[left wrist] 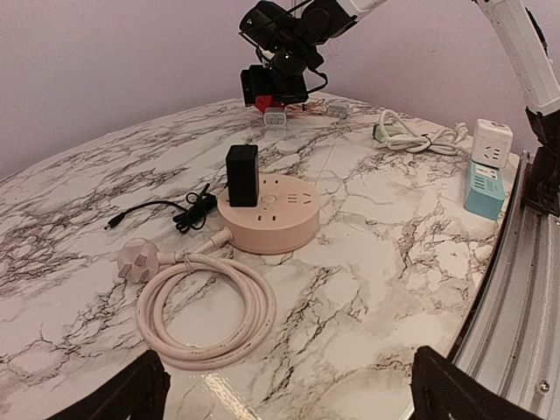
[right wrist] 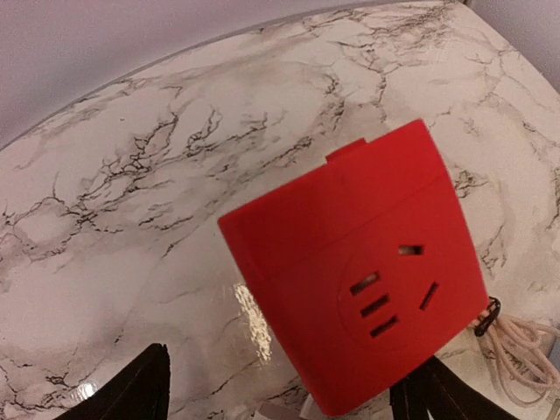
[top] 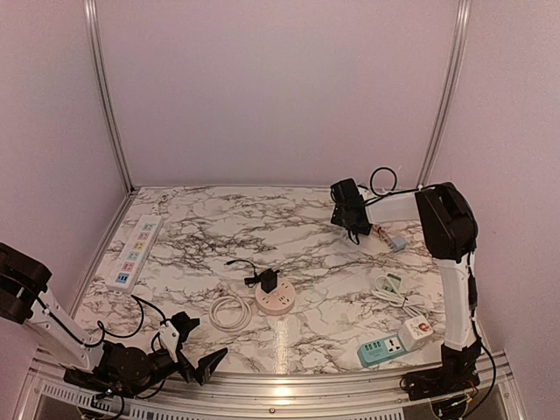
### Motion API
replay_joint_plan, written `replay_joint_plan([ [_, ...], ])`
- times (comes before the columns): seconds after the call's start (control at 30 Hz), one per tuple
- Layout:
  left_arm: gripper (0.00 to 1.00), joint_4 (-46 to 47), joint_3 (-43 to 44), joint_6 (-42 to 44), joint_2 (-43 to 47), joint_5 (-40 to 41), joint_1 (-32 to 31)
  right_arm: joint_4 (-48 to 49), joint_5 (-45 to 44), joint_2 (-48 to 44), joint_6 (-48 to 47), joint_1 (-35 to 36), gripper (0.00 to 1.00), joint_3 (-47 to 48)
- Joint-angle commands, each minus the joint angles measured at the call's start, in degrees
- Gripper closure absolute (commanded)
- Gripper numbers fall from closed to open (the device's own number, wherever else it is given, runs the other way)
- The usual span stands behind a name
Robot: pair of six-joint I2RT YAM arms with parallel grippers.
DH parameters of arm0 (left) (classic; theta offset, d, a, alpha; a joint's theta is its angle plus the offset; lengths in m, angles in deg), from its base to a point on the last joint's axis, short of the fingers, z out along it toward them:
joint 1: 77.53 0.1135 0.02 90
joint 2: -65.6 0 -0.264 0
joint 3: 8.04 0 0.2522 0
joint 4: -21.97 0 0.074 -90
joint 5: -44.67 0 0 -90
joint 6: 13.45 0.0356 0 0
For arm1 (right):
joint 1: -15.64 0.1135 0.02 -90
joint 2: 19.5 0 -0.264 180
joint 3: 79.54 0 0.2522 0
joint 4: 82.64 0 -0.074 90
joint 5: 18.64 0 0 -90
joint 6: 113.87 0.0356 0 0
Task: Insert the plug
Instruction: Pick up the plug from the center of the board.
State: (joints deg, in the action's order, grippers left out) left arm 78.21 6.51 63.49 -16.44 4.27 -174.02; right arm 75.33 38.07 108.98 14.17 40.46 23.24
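A red socket cube (right wrist: 350, 262) lies on the marble table at the far right, socket face toward the near side. My right gripper (right wrist: 280, 402) hovers just over it, jaws wide open. The cube sits between the fingers, close to the right finger (right wrist: 437, 394) and clear of the left. In the top view the right gripper (top: 354, 227) is at the back right. A small white plug (left wrist: 276, 118) lies beside the cube (left wrist: 262, 103). My left gripper (left wrist: 293, 402) is open and empty low at the near left edge (top: 188, 354). A round pink power strip (left wrist: 271, 214) holds a black adapter (left wrist: 241, 175).
A coiled pink cable (left wrist: 206, 306) lies by the round strip. A white power strip (top: 136, 252) lies at the far left. A green-white plug with cord (top: 391, 289), a white socket cube (top: 416, 330) and a teal strip (top: 381, 351) sit at the right.
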Motion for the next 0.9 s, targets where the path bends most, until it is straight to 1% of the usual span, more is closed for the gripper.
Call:
replay_joint_plan([
  [0.0, 0.01, -0.7, -0.6, -0.5, 0.2, 1.3, -0.5, -4.6, 1.7, 1.0, 3.1, -0.8, 0.18, -2.0],
  [0.17, 0.01, -0.3, -0.2, -0.6, -1.0, 1.3, -0.5, -3.1, 3.0, 0.4, 2.8, -0.8, 0.19, -3.9],
  [0.27, 0.01, 0.0, 0.0, -0.6, -1.8, 1.4, -0.5, -3.1, 2.0, 0.0, 2.5, -0.8, 0.23, -4.4],
  [0.3, 0.01, 0.0, 0.1, -0.7, -1.9, 1.4, -0.5, -2.8, 1.8, -0.3, 2.3, -0.9, 0.27, -4.8],
  [0.4, 0.01, 0.1, 0.4, -0.5, -2.7, 1.6, -0.4, -1.3, 1.7, -1.8, 1.3, -0.9, 0.43, -6.2],
  [0.5, 0.01, 0.1, 0.7, -0.3, -3.6, 1.9, -0.4, 0.6, 2.0, -3.5, -0.3, -0.8, 0.7, -7.6],
  [0.6, 0.01, 0.5, 0.9, -0.2, -4.2, 2.1, -0.5, 3.4, 3.4, -6.4, -3.0, -0.4, 0.83, -10.0],
  [0.67, 0.01, 1.0, 0.8, 0.0, -4.1, 2.1, -0.4, 4.4, 3.2, -9.3, -4.6, 0.8, 0.83, -12.0],
  [0.77, 0.01, 0.6, 0.6, 0.9, -1.5, 1.8, -0.5, 5.0, 0.5, -15.2, -8.3, 5.8, 0.83, -14.7],
  [0.83, 0.01, -2.7, 1.2, 2.0, 2.4, 0.9, -0.4, 5.8, -2.6, -20.2, -11.0, 10.1, 0.83, -17.0],
  [0.87, 0.01, -6.3, 2.1, 2.0, 5.2, 0.2, -0.5, 6.7, -3.9, -23.2, -12.3, 12.4, 0.83, -18.6],
])
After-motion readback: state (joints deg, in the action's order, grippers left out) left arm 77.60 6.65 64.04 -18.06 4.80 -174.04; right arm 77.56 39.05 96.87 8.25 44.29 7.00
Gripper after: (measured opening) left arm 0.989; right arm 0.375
